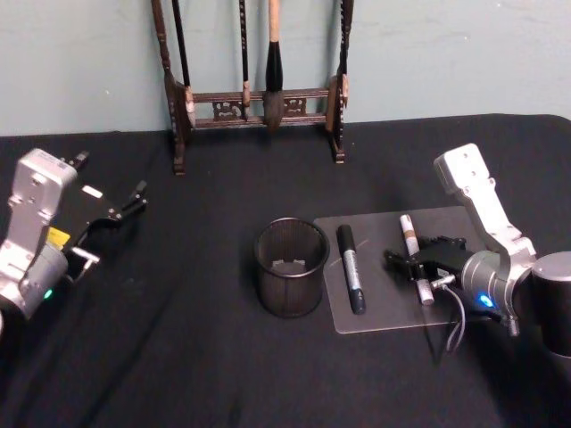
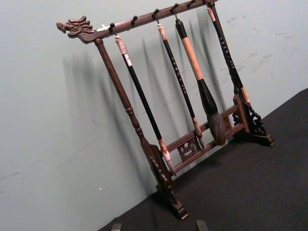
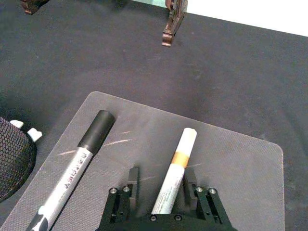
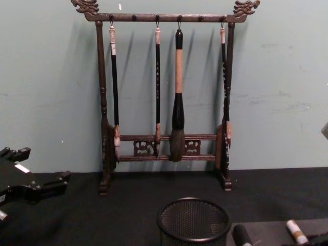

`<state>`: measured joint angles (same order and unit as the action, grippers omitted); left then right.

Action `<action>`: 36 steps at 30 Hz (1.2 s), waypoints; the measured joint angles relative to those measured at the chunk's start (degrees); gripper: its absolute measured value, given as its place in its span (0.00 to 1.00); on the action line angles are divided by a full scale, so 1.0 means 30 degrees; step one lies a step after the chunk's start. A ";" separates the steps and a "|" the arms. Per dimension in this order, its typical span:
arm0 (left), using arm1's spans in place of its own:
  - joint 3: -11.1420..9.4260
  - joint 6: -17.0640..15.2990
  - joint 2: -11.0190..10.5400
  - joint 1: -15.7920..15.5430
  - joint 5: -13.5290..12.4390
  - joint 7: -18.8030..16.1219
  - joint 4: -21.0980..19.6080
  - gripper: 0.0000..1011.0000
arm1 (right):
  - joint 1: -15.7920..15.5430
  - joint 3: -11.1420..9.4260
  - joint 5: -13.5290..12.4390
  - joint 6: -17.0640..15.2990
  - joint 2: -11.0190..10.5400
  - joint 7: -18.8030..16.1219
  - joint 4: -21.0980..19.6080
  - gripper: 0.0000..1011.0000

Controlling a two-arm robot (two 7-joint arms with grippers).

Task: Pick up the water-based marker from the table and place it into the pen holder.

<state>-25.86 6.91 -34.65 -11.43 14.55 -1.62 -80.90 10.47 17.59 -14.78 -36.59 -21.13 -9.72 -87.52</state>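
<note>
The pen holder (image 1: pixel 291 266), a round black mesh cup, stands upright at the table's middle and shows low in the chest view (image 4: pixel 193 220). To its right, the water-based marker (image 1: pixel 413 254), white with a tan band, lies on a clear mat (image 1: pixel 384 316). My right gripper (image 1: pixel 416 267) is open and low over it. In the right wrist view the fingers (image 3: pixel 131 180) stand on either side of the marker's body (image 3: pixel 175 173), apart from it. My left gripper (image 1: pixel 125 207) is parked open at the far left, well away from the cup.
A second marker (image 1: pixel 351 267) with a black cap and grey body lies on the mat between the cup and the white marker. The tall dark wooden brush rack (image 1: pixel 254 98) with hanging brushes stands at the back against the wall. Black cloth covers the table.
</note>
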 joint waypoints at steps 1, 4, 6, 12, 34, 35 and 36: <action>0.0000 0.0000 0.0000 0.0001 0.0000 0.0000 -0.0002 0.99 | -0.0001 -0.0001 -0.0001 0.0000 0.0000 0.0000 0.0000 0.58; 0.0001 0.0000 0.0000 0.0000 0.0000 0.0000 -0.0001 0.99 | 0.0000 -0.0001 -0.0001 0.0000 0.0000 0.0001 0.0000 0.54; 0.0001 0.0000 0.0000 0.0000 0.0000 0.0000 -0.0001 0.99 | 0.0000 -0.0001 -0.0001 0.0000 0.0000 0.0001 0.0000 0.50; 0.0000 0.0000 0.0000 0.0001 0.0000 0.0000 -0.0001 0.99 | -0.0001 -0.0001 0.0001 -0.0003 0.0002 0.0001 0.0001 0.33; 0.0000 0.0000 0.0000 0.0000 0.0000 0.0000 -0.0001 0.99 | -0.0079 -0.0009 0.0204 0.0342 -0.0037 -0.0058 -0.0107 0.18; 0.0000 0.0000 0.0000 -0.0001 -0.0001 0.0000 -0.0002 0.99 | -0.0121 -0.0012 0.0291 0.0506 -0.0068 -0.0079 -0.0172 0.18; 0.0000 0.0000 0.0000 0.0001 0.0000 0.0000 -0.0001 0.99 | -0.0213 -0.0024 0.0489 0.0909 -0.0117 -0.0102 -0.0313 0.18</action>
<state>-25.86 6.91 -34.65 -11.43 14.55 -1.62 -80.90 9.83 17.52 -13.31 -33.86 -21.48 -10.03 -88.46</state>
